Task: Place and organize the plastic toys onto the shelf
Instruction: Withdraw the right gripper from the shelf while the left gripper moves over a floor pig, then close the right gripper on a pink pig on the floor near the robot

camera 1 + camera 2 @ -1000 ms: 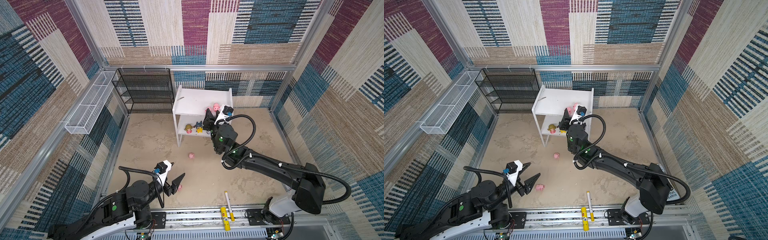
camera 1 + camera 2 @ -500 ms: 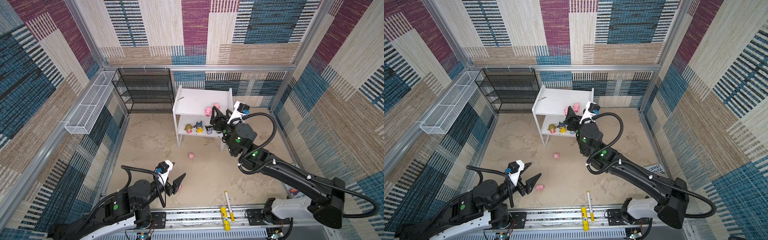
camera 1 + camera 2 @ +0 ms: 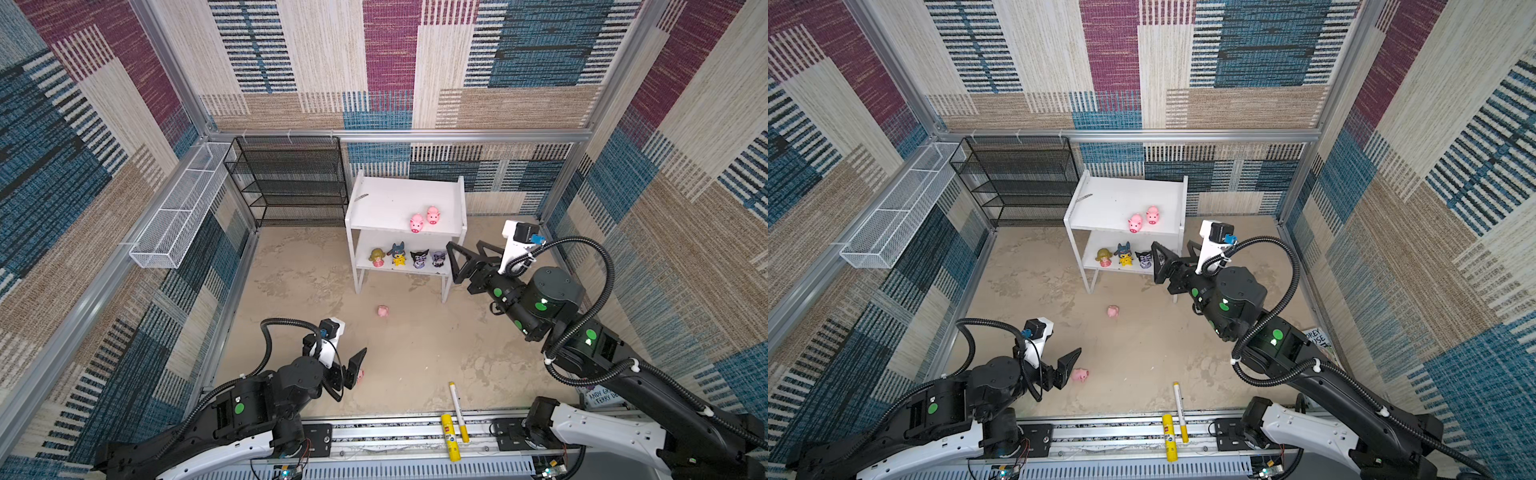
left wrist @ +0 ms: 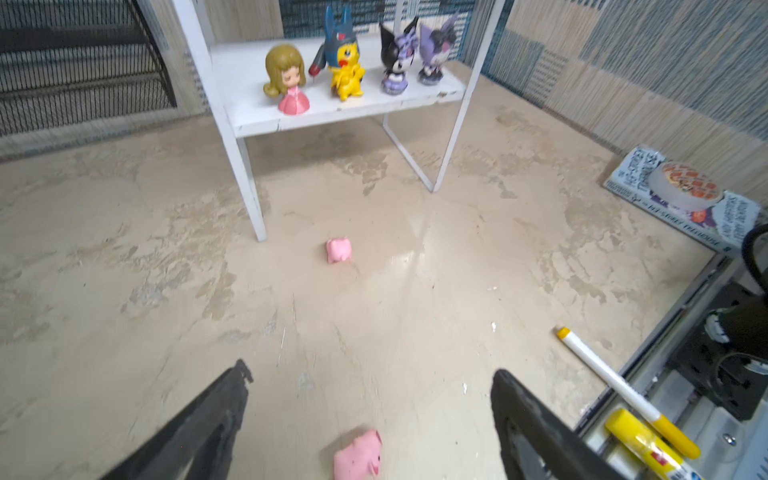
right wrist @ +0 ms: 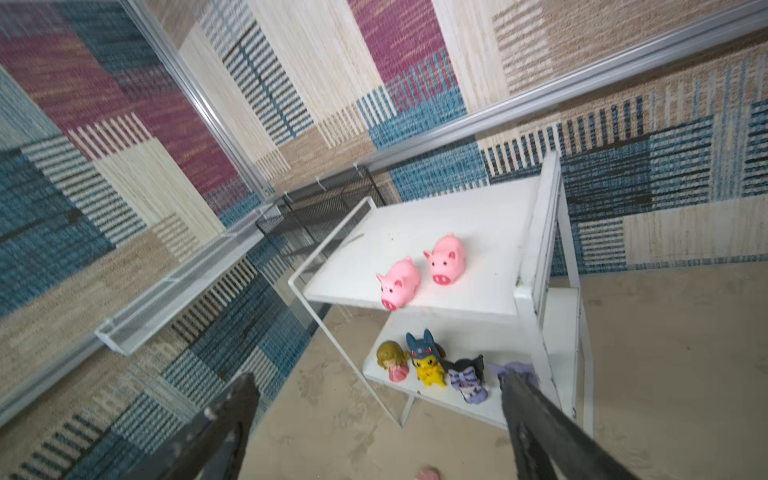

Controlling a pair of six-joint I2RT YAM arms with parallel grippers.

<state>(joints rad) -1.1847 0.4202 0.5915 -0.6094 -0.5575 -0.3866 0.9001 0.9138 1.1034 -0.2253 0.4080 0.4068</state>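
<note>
Pig (image 4: 358, 457): glossy pink plastic, frame-cropped, framed by spread, empty left gripper (image 4: 370, 372). Right gripper (image 3: 463, 245), shelf's (image 3: 386, 199) 3 o'clock: spread, empty, jaw masking purple figure (image 5: 528, 370).

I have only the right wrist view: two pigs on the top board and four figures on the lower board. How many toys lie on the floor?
Observer: Two pink pigs. The first pig lies in front of the shelf.
Operator: And where is the other one?
Observer: The second pig lies on the floor beside the left gripper.
Operator: Does that gripper hold it?
Observer: No, its jaws stand wide open and the pig is not gripped.
</note>
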